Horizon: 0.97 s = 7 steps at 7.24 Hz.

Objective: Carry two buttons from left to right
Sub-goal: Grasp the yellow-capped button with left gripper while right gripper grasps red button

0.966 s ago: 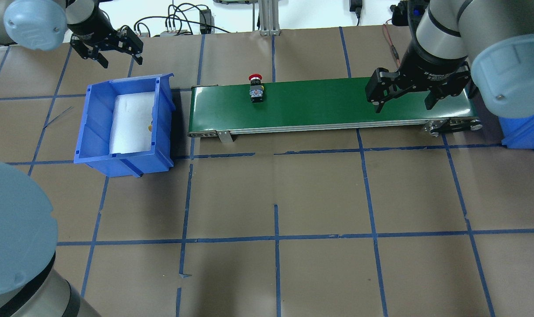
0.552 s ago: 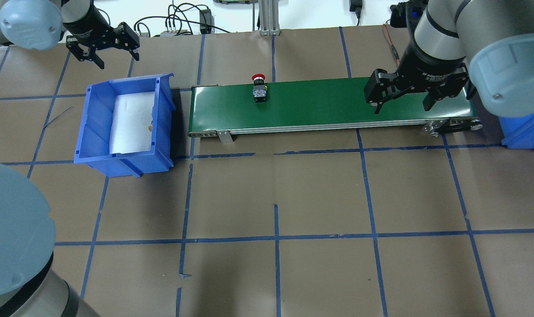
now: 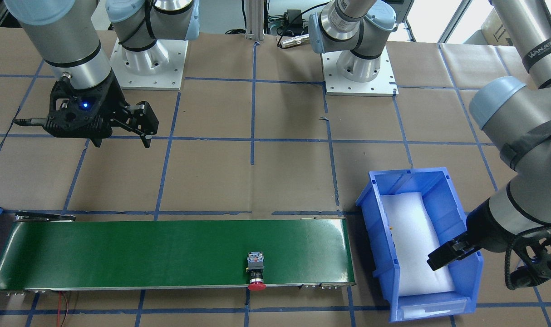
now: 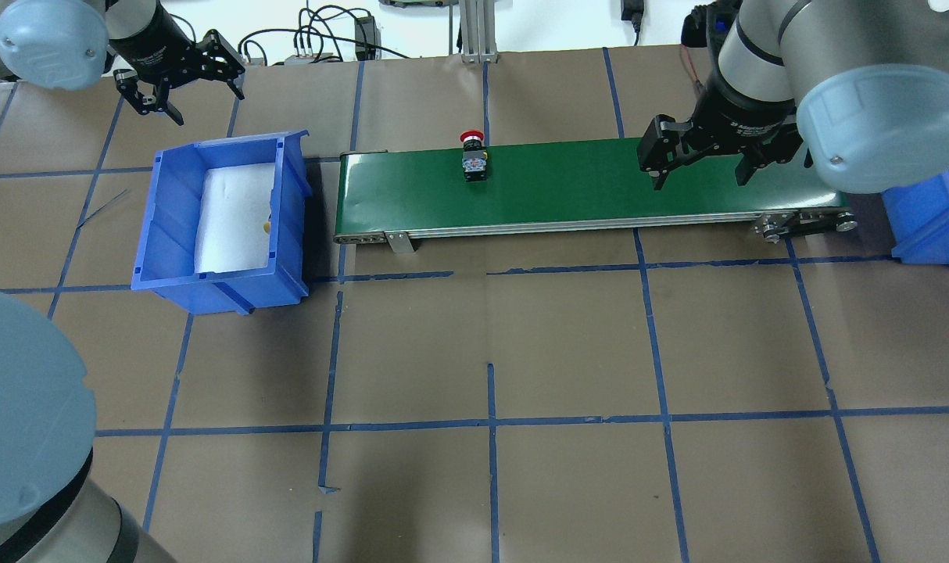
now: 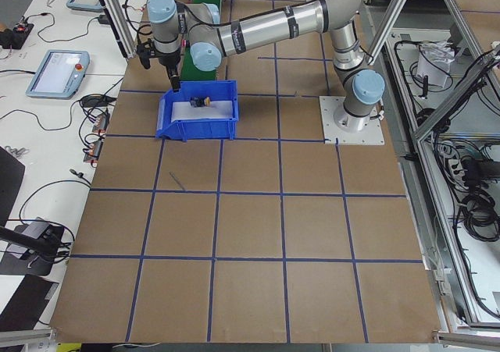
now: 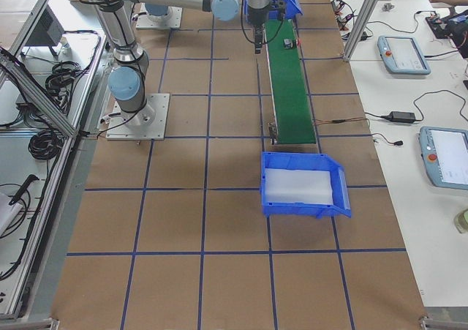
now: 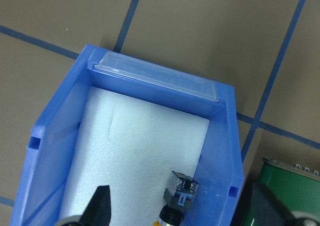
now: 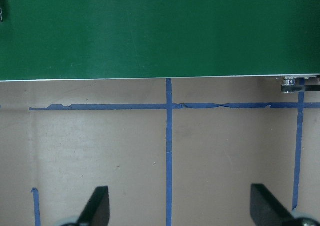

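A red-capped button (image 4: 473,153) lies on the green conveyor belt (image 4: 584,188), left of its middle and against the far edge; it shows too in the front view as button (image 3: 256,271). The yellow-capped button (image 7: 179,198) lies on white foam in the left blue bin (image 4: 220,281), near the wall facing the belt. My left gripper (image 4: 181,90) hangs open and empty above the left blue bin. My right gripper (image 4: 701,172) hovers open and empty over the table in front of the belt's right part, well to the right of the red button.
A second blue bin (image 4: 924,227) stands past the belt's right end, foam-lined in the right-side view (image 6: 340,191). Brown paper with blue tape lines covers the table. Cables and a metal post (image 4: 474,31) run along the far edge.
The red button has travelled a little to the right on the belt. My left gripper has stayed almost where it was. My right gripper has shifted slightly left and back.
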{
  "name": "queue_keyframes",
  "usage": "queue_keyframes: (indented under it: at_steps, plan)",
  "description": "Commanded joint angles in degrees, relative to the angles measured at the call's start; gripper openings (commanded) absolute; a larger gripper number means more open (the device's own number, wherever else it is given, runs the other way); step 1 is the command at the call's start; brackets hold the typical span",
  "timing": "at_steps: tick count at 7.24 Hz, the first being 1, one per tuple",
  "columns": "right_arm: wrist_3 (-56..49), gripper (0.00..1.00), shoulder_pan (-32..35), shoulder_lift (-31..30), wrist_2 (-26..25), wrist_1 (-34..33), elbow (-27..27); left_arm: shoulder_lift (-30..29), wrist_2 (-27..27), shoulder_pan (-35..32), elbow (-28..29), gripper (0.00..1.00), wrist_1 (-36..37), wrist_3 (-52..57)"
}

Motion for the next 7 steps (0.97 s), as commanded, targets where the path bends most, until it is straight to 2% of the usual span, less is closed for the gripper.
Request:
queue_keyframes:
  at_steps: [1,4,7]
  plan:
    - [0.03,1.0,-0.79,3.92,-0.19,0.02,-3.87,0.05,-0.28,-0.25,-0.27,1.0,0.3,-8.2]
    - [1.77,1.0,-0.18,6.57,0.25,-0.32,-5.83,0.49,-0.02,-0.16,-3.86,1.0,0.3,-28.66]
    - [1.7,1.0,0.08,8.5,0.25,-3.21,-5.74,1.8,0.24,-0.6,-8.34,0.98,0.12,-40.83]
